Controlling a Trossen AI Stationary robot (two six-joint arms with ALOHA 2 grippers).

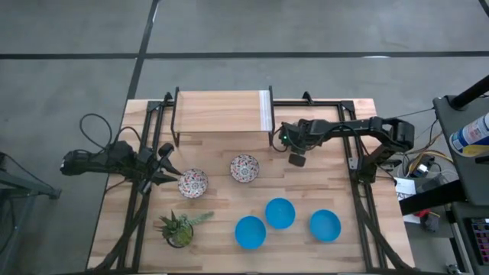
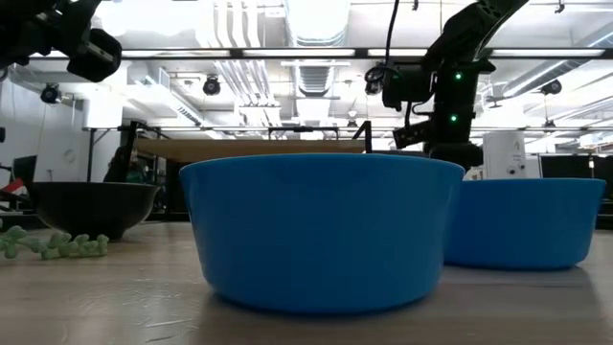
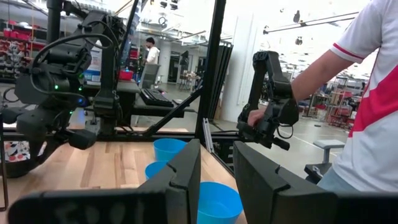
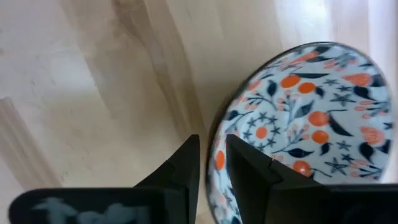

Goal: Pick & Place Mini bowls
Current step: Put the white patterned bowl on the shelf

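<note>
The right gripper (image 4: 211,158) straddles the rim of a patterned bowl (image 4: 305,112), one finger inside the rim and one outside, the jaws narrowed around that edge; whether they already pinch it firmly I cannot tell. The bowl's body lies to one side of the fingers, over bare wood. From above, this gripper (image 1: 296,158) sits just beside the raised wooden shelf (image 1: 221,111), yet no bowl shows there, so which bowl it holds is unclear. The right arm reaches in from the shelf's right side, elbow bent. Two patterned bowls (image 1: 244,168) lie in front of the shelf, three blue bowls (image 1: 280,213) farther off. The left gripper (image 1: 163,169) waits beside the left patterned bowl (image 1: 192,183), fingers parted.
</note>
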